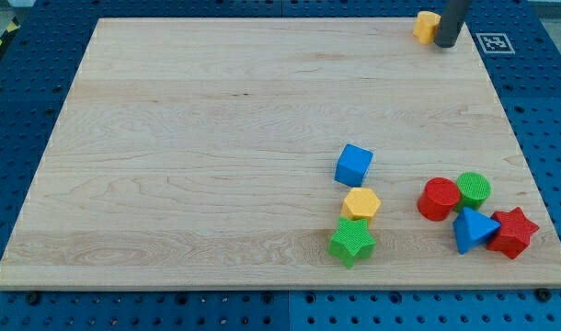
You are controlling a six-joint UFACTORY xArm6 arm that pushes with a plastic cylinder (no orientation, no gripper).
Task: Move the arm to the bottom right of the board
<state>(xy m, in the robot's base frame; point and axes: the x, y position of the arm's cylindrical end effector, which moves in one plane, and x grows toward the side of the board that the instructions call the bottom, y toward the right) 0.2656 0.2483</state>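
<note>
My tip [444,43] is at the view's top right corner of the wooden board [216,138], the dark rod coming down from the top edge. It touches or nearly touches the right side of a small yellow block [426,26]. The other blocks lie far below it, near the board's bottom right: a blue cube [353,165], a yellow hexagon [360,203], a green star [351,242], a red cylinder [439,199], a green cylinder [474,189], a blue triangle [472,230] and a red star [512,232].
The board rests on a blue perforated table [23,101]. A white fiducial marker [493,42] lies just off the board's top right corner. The red star sits close to the board's right edge.
</note>
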